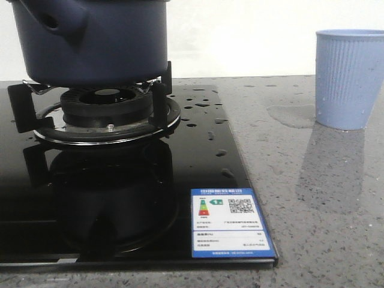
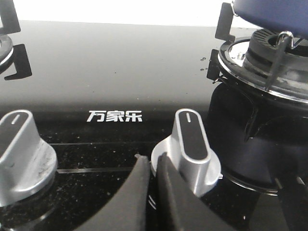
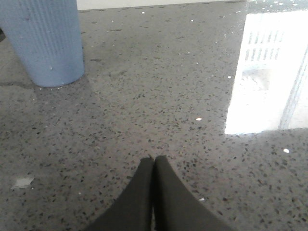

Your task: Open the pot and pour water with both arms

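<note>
A: How do the fingers stand?
B: Left gripper (image 2: 150, 166) pressed closed beside a silver knob (image 2: 190, 144); right gripper (image 3: 154, 161) closed over bare counter (image 3: 192, 86), holding nothing.
A: The pot (image 1: 90, 39)?
B: On the burner (image 1: 108, 108). Water (image 1: 207, 129) beads the black hob; a puddle touches the blue cup (image 1: 350, 78).

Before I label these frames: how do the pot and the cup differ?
The pot is dark navy with smooth sides; the cup is light blue and ribbed. The pot sits raised on the burner grate; the cup stands on the grey countertop beside a puddle. The pot looks wider. Both stand upright.
</note>
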Controlling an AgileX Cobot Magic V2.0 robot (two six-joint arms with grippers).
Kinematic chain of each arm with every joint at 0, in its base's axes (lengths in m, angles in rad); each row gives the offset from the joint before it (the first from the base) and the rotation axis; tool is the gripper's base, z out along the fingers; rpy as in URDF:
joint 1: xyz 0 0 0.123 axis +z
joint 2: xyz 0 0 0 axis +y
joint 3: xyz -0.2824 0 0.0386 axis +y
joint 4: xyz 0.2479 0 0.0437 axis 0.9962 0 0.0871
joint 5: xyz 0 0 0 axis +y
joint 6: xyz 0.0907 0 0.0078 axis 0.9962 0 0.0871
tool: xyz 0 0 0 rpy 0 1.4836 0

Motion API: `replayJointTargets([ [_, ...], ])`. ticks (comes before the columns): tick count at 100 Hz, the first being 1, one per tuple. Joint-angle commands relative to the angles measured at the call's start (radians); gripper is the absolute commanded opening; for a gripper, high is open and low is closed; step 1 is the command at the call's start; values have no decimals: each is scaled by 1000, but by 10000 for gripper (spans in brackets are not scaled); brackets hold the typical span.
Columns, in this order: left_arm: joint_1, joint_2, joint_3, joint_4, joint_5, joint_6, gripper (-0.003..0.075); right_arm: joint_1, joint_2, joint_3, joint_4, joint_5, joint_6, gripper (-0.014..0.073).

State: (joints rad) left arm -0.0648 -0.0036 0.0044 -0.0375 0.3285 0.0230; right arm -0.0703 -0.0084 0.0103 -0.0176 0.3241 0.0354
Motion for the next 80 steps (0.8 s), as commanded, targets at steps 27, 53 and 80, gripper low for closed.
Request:
replayJointTargets([
  [27,2,-24,27,-9,-49,-8,-20,-7,-18,12,-2,-24,-5,-69],
  [53,2,-24,27,-9,-49,-8,-20,-7,-18,12,-2,-24,-5,-69],
  [80,2,-24,27,-9,-49,-8,-20,-7,-18,12,-106,-30,-5,-69],
])
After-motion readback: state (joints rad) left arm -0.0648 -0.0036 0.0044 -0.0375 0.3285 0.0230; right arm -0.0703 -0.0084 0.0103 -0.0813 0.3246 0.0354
